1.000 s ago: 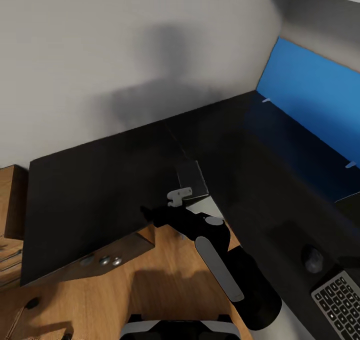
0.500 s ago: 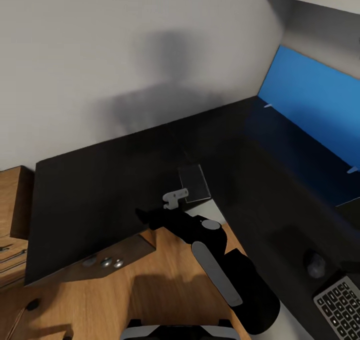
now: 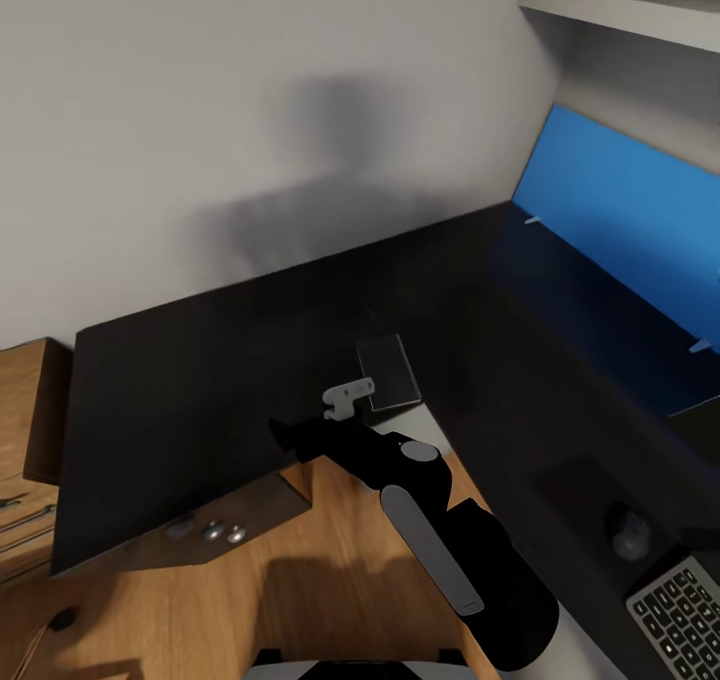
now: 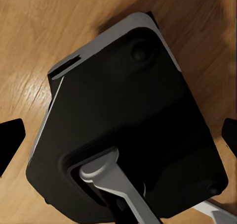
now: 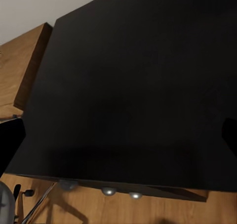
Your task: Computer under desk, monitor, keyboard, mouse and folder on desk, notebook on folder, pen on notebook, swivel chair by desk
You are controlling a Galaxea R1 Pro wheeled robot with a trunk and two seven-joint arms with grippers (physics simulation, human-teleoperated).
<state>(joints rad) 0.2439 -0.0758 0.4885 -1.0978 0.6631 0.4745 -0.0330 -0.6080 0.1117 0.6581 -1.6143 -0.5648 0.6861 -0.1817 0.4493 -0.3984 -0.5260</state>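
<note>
The glossy black desk point(image 3: 200, 380) spreads across the head view, its top bare on the left wing. The keyboard point(image 3: 682, 612) lies at the lower right corner of that view, with the mouse point(image 3: 628, 532) just beyond it on the desk. My right gripper point(image 3: 287, 430) hangs over the desk's front edge near the inner corner. In the right wrist view the right gripper point(image 5: 121, 137) is open over the desk point(image 5: 133, 85) with nothing between its fingers. A chrome leg and caster of the swivel chair point(image 5: 34, 206) show there. My left gripper point(image 4: 118, 137) is open above my own base.
A long blue panel point(image 3: 620, 210) runs along the right wall under a white shelf point(image 3: 620, 5). A low light-wood dresser point(image 3: 25, 410) stands left of the desk. Silver knobs point(image 3: 212, 532) mark the drawer unit. A white bracket point(image 3: 350, 397) sits at the desk's inner corner over wood floor point(image 3: 250, 580).
The whole head view has shifted, showing more wall and shelf, so the camera moved. My right arm has edged slightly left along the desk's front edge. Nothing was gripped or released.
</note>
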